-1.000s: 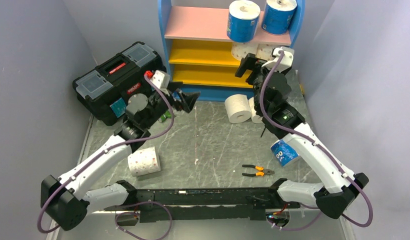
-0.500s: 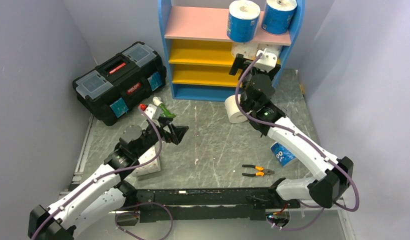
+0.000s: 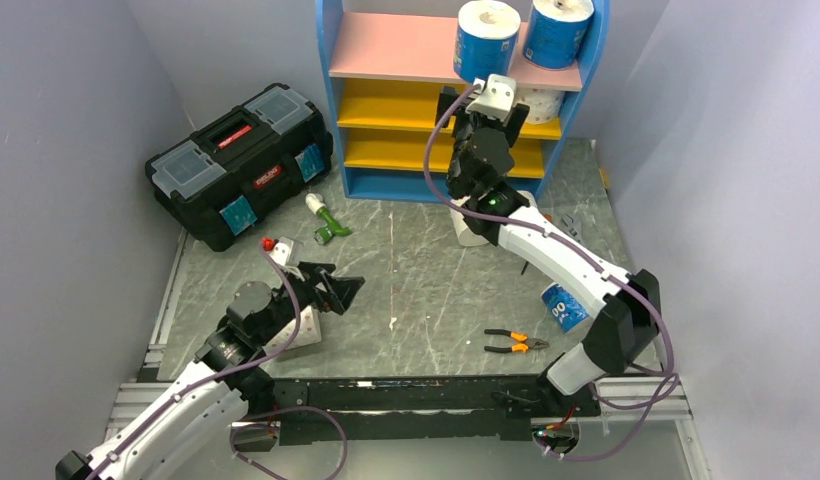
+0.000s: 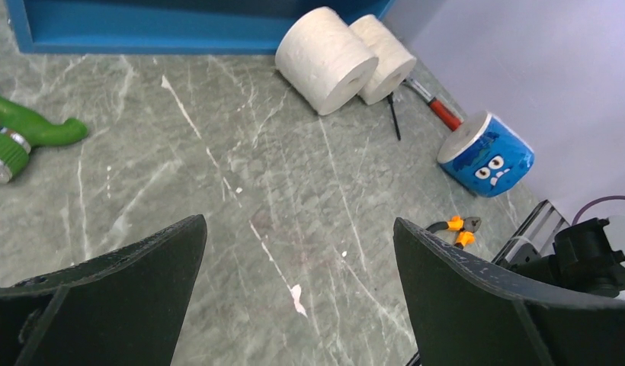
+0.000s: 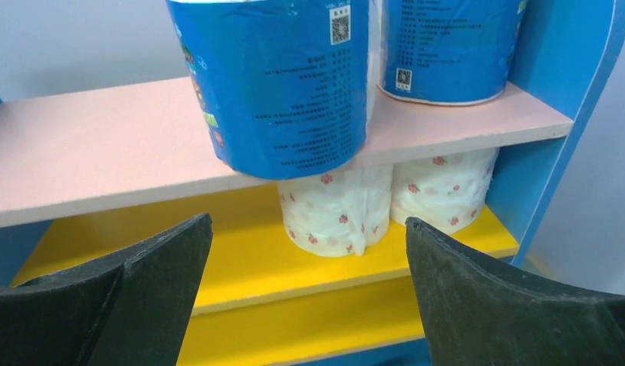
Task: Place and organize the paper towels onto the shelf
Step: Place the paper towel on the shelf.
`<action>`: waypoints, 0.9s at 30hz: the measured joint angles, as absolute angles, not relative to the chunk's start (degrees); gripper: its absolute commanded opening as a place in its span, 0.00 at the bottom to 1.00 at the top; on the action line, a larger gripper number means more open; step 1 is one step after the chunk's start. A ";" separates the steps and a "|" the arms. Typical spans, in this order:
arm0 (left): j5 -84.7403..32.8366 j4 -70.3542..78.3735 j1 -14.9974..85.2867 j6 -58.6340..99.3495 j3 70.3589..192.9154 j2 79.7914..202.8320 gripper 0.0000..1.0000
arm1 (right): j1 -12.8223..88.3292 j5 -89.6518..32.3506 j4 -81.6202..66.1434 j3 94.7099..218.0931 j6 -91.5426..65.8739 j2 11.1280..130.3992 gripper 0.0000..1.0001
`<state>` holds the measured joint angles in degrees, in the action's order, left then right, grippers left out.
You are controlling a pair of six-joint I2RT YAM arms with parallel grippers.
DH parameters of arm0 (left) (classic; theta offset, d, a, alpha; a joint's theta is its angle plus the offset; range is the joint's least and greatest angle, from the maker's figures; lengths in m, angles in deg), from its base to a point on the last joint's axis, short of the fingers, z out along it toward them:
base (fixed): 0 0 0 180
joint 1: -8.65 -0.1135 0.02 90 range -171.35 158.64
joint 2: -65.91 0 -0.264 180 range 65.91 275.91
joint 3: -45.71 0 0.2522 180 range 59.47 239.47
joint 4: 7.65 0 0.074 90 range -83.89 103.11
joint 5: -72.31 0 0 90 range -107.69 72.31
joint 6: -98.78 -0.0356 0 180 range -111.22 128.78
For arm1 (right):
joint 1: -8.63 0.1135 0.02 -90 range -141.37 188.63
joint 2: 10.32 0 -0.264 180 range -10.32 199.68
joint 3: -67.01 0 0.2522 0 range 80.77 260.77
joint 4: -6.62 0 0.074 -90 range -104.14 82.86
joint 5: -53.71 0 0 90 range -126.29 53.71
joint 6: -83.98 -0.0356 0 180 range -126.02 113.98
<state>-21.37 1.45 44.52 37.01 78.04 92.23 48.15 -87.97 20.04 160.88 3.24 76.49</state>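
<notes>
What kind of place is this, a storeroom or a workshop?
Probably a robot test booth, not a real storeroom: plain grey walls box in a grey marbled table, two white robot arms are bolted at its near edge, and a blue-framed shelf and black plastic toolbox look like props.

From above, the left arm (image 3: 211,365) covers most of a dotted roll (image 3: 304,338) near the near left corner of the table (image 3: 426,290). The right arm (image 3: 546,250) hides most of the white rolls (image 3: 463,228) by the foot of the shelf (image 3: 331,60). In the right wrist view the top edge cuts off both blue rolls (image 5: 286,84). The green tool (image 4: 35,133) runs off the left wrist view's left edge
</notes>
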 measured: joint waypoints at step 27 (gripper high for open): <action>-19.78 6.39 44.63 38.45 77.36 92.63 0.98 | 43.24 -90.81 24.84 172.42 7.19 86.61 1.00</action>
